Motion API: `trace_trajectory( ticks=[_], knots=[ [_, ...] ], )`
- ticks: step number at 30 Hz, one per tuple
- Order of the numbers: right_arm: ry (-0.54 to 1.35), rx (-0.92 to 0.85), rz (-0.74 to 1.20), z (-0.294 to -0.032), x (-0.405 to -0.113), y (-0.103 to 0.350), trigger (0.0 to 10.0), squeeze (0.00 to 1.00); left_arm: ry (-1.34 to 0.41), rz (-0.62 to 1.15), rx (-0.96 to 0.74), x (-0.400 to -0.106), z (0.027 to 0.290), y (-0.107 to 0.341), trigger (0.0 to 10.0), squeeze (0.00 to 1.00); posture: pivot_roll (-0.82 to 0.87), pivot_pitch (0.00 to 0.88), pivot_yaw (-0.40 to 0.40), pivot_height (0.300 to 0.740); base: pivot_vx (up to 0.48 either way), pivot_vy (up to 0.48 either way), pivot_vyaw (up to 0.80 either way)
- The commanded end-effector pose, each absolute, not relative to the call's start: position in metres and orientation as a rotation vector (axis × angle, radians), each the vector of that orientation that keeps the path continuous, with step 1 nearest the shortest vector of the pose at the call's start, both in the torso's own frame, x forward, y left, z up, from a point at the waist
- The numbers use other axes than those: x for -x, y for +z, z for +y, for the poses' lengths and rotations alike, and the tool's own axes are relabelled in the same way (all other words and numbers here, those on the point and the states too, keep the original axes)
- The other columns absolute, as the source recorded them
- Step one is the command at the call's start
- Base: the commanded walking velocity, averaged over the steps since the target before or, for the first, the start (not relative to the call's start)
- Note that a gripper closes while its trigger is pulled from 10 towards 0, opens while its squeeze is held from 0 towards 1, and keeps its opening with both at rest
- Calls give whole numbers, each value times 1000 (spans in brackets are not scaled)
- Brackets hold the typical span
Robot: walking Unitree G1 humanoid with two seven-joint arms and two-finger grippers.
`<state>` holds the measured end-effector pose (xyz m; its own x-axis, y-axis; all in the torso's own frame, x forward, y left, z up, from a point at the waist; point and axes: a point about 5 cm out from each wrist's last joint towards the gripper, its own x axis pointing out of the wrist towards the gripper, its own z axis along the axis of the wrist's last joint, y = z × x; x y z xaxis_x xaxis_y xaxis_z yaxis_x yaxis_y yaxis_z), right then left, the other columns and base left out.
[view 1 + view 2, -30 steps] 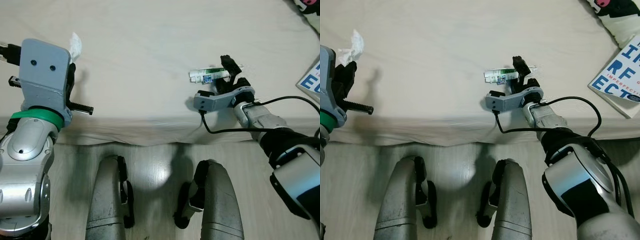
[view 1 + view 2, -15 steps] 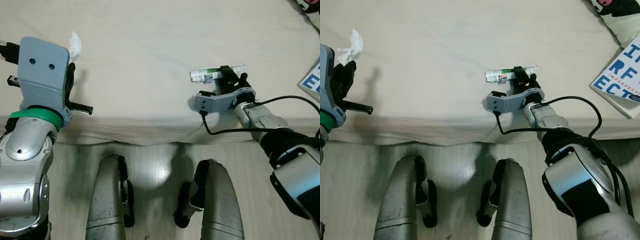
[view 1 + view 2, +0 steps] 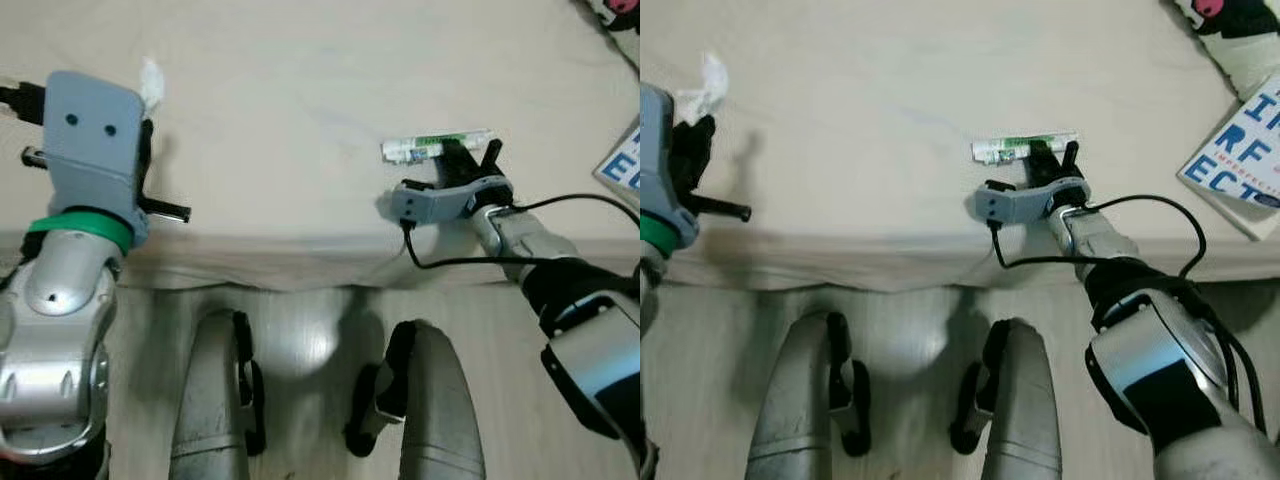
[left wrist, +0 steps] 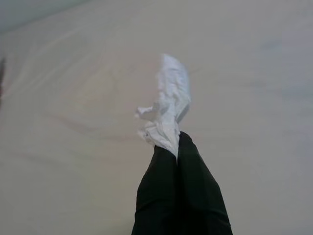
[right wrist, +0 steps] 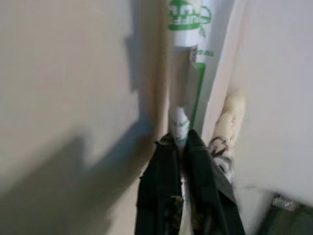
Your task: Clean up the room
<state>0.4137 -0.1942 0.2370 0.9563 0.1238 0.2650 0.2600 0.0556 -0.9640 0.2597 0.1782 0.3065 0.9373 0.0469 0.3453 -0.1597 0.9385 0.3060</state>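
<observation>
Our left gripper (image 4: 176,147) is closed on a crumpled tissue (image 4: 166,105); our right gripper (image 5: 180,142) pinches the green-and-white wrapper (image 3: 1025,147) on the bed (image 3: 300,100).

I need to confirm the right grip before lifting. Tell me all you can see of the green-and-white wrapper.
The wrapper is a long, thin, flat packet, white with green print and a small label at one end; the material looks like plastic film. It lies flat on the cream bed, near its front edge. The right gripper is shut on its near edge.
</observation>
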Motion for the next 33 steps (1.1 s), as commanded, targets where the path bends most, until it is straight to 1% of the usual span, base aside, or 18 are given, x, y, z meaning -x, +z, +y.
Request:
trace_trajectory(
  ticks=[1,2,3,4,5,6,7,9,10,12,13,15,17,19,20,25,28,33],
  knots=[
    [-140,1253,-317,-196,-412,239,0,0,58,-316,-319,-265,168,294,10000,0,226,425,-66,580,0,0,0],
    [-140,1253,-317,-196,-412,239,0,0,58,-316,-319,-265,168,294,10000,0,226,425,-66,580,0,0,0],
    [-146,960,-363,-193,-410,246,10000,0,-9,-289,-293,-269,157,284,10000,0,196,367,-72,580,0,0,0],
    [-146,960,-363,-193,-410,246,10000,0,-9,-289,-293,-269,157,284,10000,0,196,367,-72,580,0,0,0],
    [-132,795,-372,-192,-408,245,10000,0,-41,-269,-277,-272,152,278,10000,0,173,337,-76,580,0,0,0],
    [-132,795,-372,-192,-408,245,10000,0,-41,-269,-277,-272,152,278,10000,0,173,337,-76,580,0,0,0],
    [-103,590,-376,-189,-405,240,10000,0,-68,-250,-256,-272,149,272,10000,0,166,325,-77,580,0,0,0],
    [-67,308,-392,-184,-393,226,10000,0,-74,-217,-238,-275,149,259,10000,0,124,256,-77,580,0,0,0],
    [-67,308,-392,-184,-393,226,10000,0,-74,-217,-238,-275,149,259,10000,0,124,256,-77,580,0,0,0],
    [-55,134,-386,-175,-373,207,10000,0,-62,-212,-266,-275,153,248,10000,0,104,226,-83,580,0,0,0],
    [-55,134,-386,-175,-373,207,10000,0,-62,-212,-266,-275,153,248,10000,0,104,226,-83,580,0,0,0],
    [-64,-9,-367,-162,-345,184,10000,0,-46,-219,-253,-273,157,241,10000,0,79,171,-88,580,0,0,0],
    [-64,-9,-367,-162,-345,184,10000,0,-46,-219,-253,-273,157,241,10000,0,79,171,-88,580,0,0,0],
    [-112,-66,-339,-161,-323,163,10000,0,-25,-248,-239,-274,160,241,10000,0,72,125,-87,580,0,0,0],
    [-112,-66,-339,-161,-323,163,10000,0,-25,-248,-239,-274,160,241,10000,0,72,125,-87,580,0,0,0],
    [-152,11,-428,-174,-317,160,10000,0,-30,-315,-260,-284,154,244,10000,0,48,72,-84,590,0,0,0],
    [-161,48,-484,-187,-317,175,10000,0,-58,-373,-256,-295,147,253,10000,0,33,36,-75,605,0,0,0],
    [-165,77,-529,-198,-312,204,10000,0,-72,-423,-292,-301,146,259,10000,0,28,22,-74,625,0,0,0]
  ],
)
